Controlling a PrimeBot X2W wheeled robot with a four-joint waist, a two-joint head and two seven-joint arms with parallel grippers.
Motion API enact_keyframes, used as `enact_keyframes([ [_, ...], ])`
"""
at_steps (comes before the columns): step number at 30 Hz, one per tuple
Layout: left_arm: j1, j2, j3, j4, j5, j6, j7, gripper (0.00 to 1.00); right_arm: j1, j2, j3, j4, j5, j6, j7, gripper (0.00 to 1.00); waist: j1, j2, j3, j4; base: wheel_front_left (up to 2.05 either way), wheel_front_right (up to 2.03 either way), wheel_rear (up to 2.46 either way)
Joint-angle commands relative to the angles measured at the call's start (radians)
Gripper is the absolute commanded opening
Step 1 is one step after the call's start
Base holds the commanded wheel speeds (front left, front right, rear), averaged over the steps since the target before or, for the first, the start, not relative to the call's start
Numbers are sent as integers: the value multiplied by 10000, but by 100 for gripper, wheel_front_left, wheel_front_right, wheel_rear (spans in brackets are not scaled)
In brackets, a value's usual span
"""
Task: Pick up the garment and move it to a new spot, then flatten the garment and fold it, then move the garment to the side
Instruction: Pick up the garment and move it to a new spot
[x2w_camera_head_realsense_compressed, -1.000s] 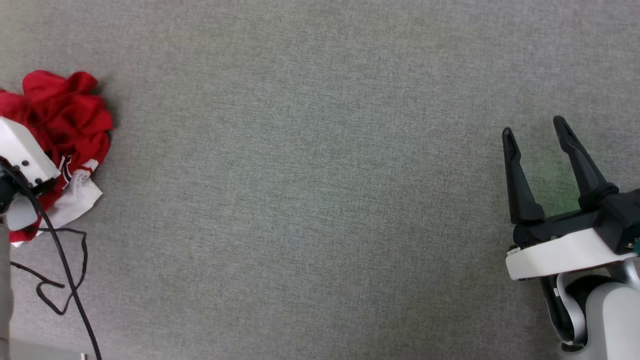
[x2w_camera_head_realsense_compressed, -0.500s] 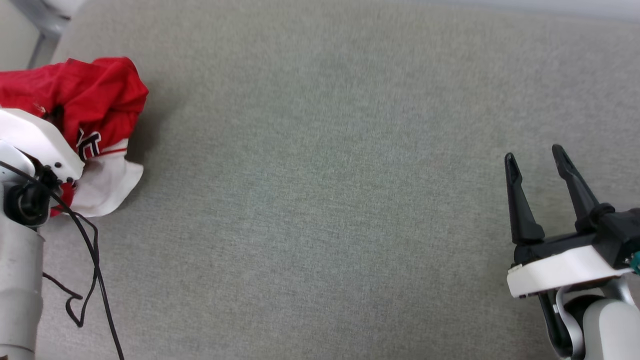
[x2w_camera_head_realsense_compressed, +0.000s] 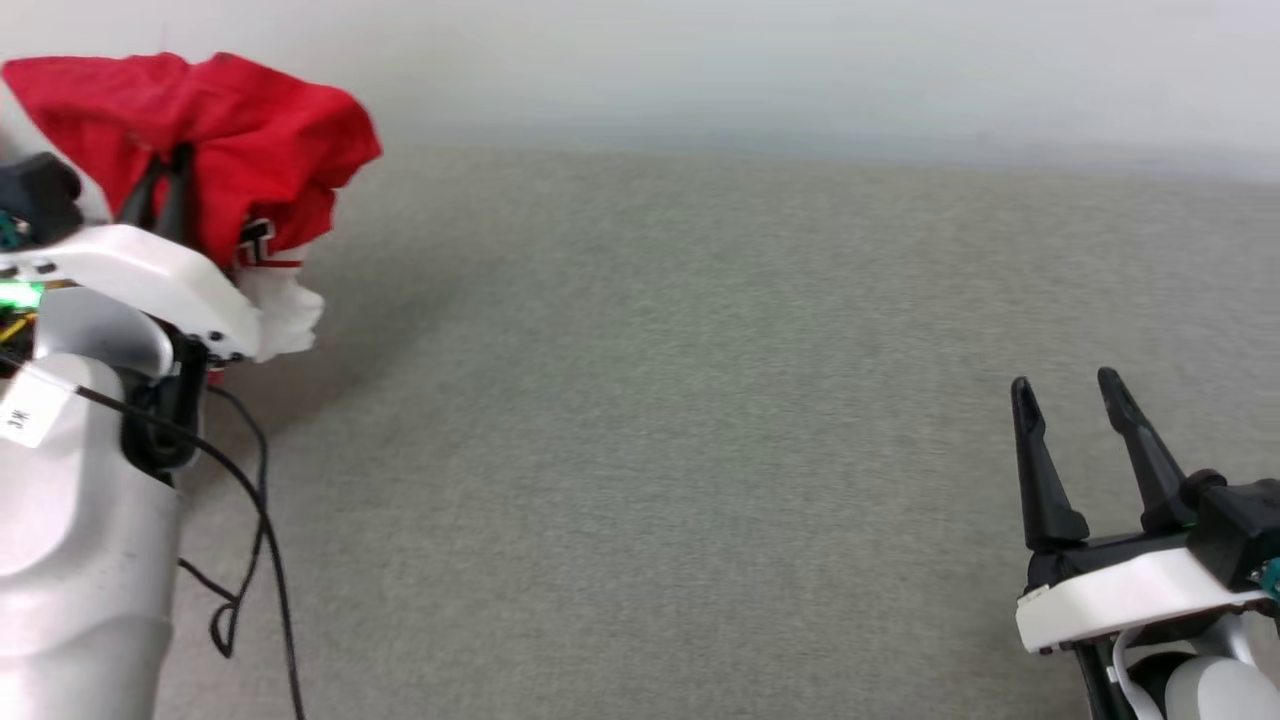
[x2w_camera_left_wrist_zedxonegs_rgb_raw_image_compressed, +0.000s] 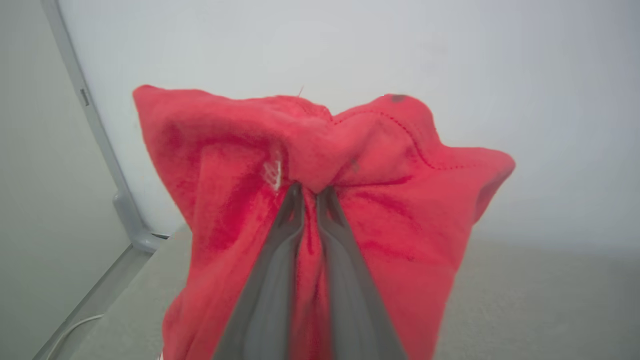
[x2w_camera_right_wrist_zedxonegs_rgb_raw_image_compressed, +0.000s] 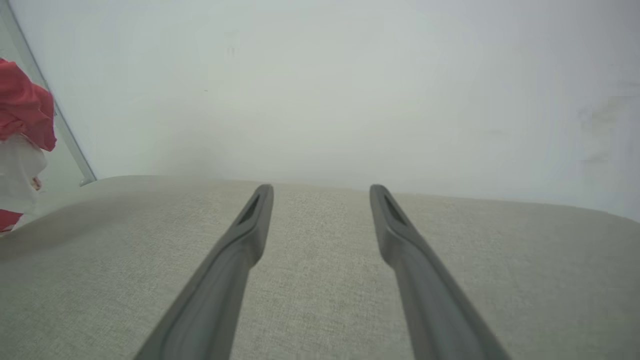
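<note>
The garment (x2w_camera_head_realsense_compressed: 250, 140), bright red with a white sleeve and a bit of block lettering, hangs bunched in the air at the far left, lifted off the grey surface. My left gripper (x2w_camera_head_realsense_compressed: 165, 165) is shut on a fold of its red cloth; in the left wrist view the two fingers pinch together under the garment (x2w_camera_left_wrist_zedxonegs_rgb_raw_image_compressed: 320, 150), which drapes down around them. From the right wrist view, the garment (x2w_camera_right_wrist_zedxonegs_rgb_raw_image_compressed: 22, 110) shows at the left edge. My right gripper (x2w_camera_head_realsense_compressed: 1070, 395) stands open and empty at the lower right, well above the surface.
A grey fabric-covered surface (x2w_camera_head_realsense_compressed: 650, 450) spreads across the whole work area, ending at a pale wall (x2w_camera_head_realsense_compressed: 750, 60) behind. A black cable (x2w_camera_head_realsense_compressed: 255, 540) loops beside my left arm. A grey metal frame (x2w_camera_left_wrist_zedxonegs_rgb_raw_image_compressed: 100, 150) rises at the surface's left edge.
My left gripper has lifted the garment from the surface up into the air. The head camera has tilted up, so the wall now shows. The right gripper stayed open.
</note>
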Motion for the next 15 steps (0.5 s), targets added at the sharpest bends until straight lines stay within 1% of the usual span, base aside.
enact_keyframes([
  [1,255,-119,-33,-423,-57,67,-35,0,144,29,45,54,70,-8,-71,100,1,-1,-357,-646,0,0,0],
  [6,844,-554,-431,-1770,-154,59,273,0,292,30,54,116,245,-8,-106,100,1,-1,-461,-1501,0,0,0],
  [8,1074,-743,-684,-2278,-134,41,460,0,362,29,-4,133,341,-8,-151,100,1,-1,-436,-1773,0,0,0],
  [9,1074,-743,-684,-2278,-134,41,460,0,362,29,-4,133,341,-8,-151,100,1,-1,-436,-1773,0,0,0],
  [15,1859,-1414,-1782,-3285,-159,-212,1108,0,346,32,51,293,553,-8,-320,100,1,-1,-197,-2449,0,0,0],
])
